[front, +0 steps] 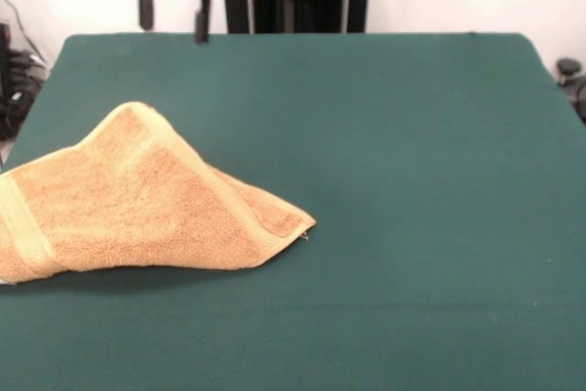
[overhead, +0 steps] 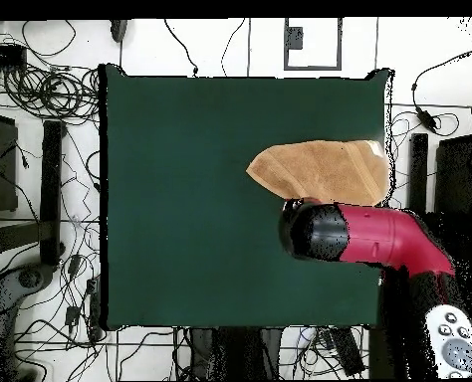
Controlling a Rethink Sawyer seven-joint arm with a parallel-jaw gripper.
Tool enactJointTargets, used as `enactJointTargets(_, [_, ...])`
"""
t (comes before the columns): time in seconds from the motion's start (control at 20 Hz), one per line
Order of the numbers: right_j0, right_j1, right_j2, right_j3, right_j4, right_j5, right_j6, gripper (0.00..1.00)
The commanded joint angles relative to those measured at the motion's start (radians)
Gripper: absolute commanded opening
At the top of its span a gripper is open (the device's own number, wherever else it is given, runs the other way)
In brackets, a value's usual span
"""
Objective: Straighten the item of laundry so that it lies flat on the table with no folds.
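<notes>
Little of the straightening can be judged done: the tan-orange hand towel [front: 137,203] is left folded into a wedge at the green table [front: 412,180] edge, while the gripper [front: 172,8] is held parted, empty, above

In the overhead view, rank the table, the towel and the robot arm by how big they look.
1. Table, by far the largest.
2. Arm; it sits nearer the camera.
3. Towel.
</notes>
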Motion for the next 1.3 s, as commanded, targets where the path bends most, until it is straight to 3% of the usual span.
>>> enactJointTargets(0.05, [0.101, 0.147, -0.066, 0.106, 0.045, -0.194, 0.337, 1.00])
enactJointTargets(0.4, [0.163, 0.233, -0.138, 0.074, 0.133, -0.362, 0.380, 1.00])
enactJointTargets(0.85, [0.245, 0.240, -0.192, 0.093, 0.322, -0.466, 0.483, 1.00])
enactJointTargets(1.3, [0.343, 0.344, -0.266, 0.015, 0.536, -0.639, 0.621, 1.00])
